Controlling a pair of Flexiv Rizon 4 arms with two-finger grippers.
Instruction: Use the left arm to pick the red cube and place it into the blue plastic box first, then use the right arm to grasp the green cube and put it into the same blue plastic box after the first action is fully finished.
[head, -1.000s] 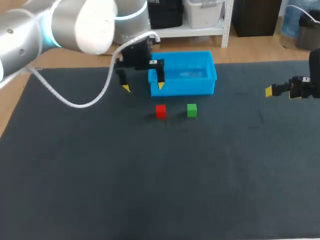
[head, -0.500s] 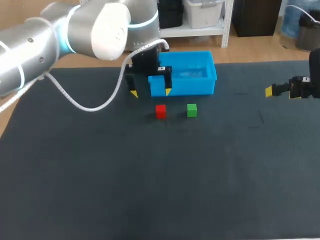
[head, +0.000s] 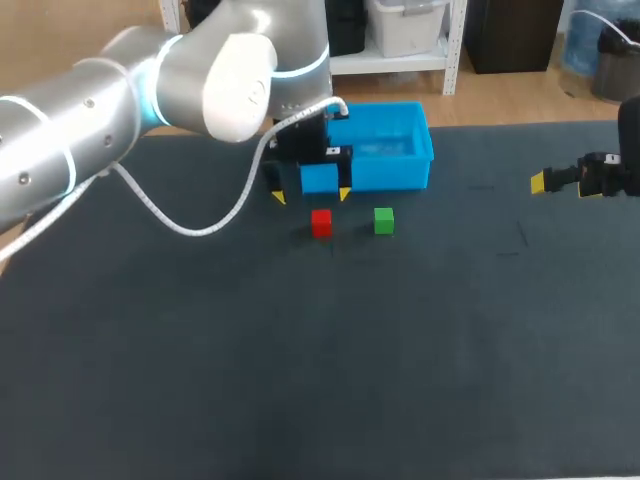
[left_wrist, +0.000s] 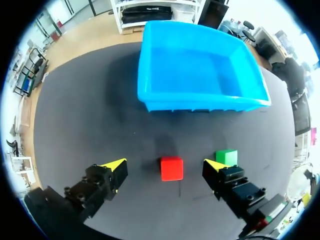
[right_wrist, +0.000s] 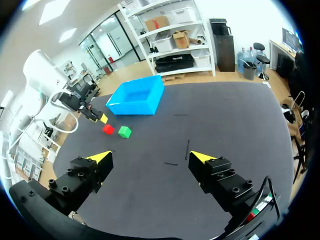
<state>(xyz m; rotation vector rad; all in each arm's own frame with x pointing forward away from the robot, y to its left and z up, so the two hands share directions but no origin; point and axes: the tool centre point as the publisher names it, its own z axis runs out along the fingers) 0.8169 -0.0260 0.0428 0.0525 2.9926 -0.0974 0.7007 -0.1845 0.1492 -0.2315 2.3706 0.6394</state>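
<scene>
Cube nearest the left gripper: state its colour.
Red. The red cube shows best in the left wrist view, just ahead of the left gripper.

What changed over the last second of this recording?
The left hand, open, moved rightward and down toward the red cube without touching it. Nothing was grasped or released. The red cube, green cube, blue plastic box and right hand stayed put.

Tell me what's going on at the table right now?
The left end effector hangs open above the red cube, which sits on the table between its fingers, untouched. The green cube lies beside it, both in front of the blue plastic box, which is empty. The right end effector is open and holds nothing, off to the side.
</scene>
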